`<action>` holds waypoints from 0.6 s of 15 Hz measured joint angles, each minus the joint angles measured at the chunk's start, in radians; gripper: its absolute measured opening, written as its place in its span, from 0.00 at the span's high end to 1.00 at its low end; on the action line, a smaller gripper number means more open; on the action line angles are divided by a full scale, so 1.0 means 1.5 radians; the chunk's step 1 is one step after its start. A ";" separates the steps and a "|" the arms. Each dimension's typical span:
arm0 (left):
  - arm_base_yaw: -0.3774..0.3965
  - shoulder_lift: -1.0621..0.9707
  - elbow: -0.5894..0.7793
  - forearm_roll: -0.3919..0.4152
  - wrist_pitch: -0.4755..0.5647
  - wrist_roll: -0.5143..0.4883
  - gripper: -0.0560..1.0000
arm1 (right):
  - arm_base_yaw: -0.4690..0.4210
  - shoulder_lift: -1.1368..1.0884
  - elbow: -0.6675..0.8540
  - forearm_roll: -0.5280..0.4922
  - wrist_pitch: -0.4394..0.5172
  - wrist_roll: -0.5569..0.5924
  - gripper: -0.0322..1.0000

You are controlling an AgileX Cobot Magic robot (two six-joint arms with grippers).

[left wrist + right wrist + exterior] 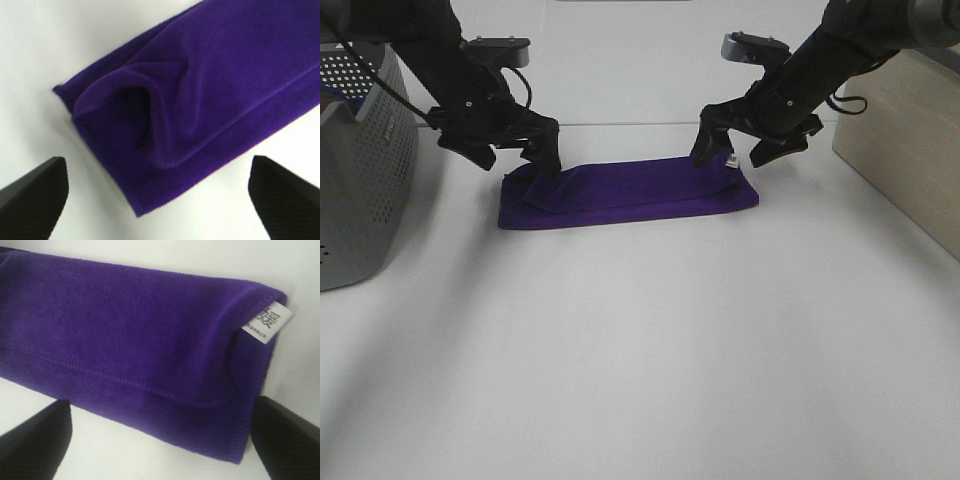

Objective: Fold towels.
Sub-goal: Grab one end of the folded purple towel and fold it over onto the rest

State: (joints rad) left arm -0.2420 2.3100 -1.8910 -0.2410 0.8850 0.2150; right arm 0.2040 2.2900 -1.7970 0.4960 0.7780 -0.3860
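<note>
The towel (630, 192) is a deep purple cloth folded into a long strip, lying flat on the white table (650, 340). My left gripper (512, 162) is open and empty just above the strip's left end, where the top layer is rumpled (150, 105). Its fingertips (35, 195) stand wide apart on either side of the strip. My right gripper (742, 155) is open and empty above the right end, next to the small white tag (267, 322). In the right wrist view the top layer (125, 325) lies over the lower one, with a stitched hem showing.
A grey perforated basket (360, 170) stands at the left edge of the table. A beige box (910, 150) stands at the right edge. The white table stretches from the towel to the front.
</note>
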 joint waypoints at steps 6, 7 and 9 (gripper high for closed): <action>0.071 0.057 -0.039 -0.081 0.107 0.027 0.09 | 0.000 -0.115 -0.037 -0.140 0.171 0.117 0.04; 0.077 0.073 -0.039 -0.107 0.107 0.038 0.09 | 0.000 -0.117 -0.037 -0.141 0.181 0.117 0.04; 0.084 0.093 -0.039 -0.151 0.107 0.052 0.09 | 0.000 -0.117 -0.037 -0.145 0.203 0.117 0.04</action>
State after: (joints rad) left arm -0.1160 2.4490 -1.9500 -0.4670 1.0460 0.2930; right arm 0.2040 2.1150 -1.8520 0.2790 1.0820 -0.2110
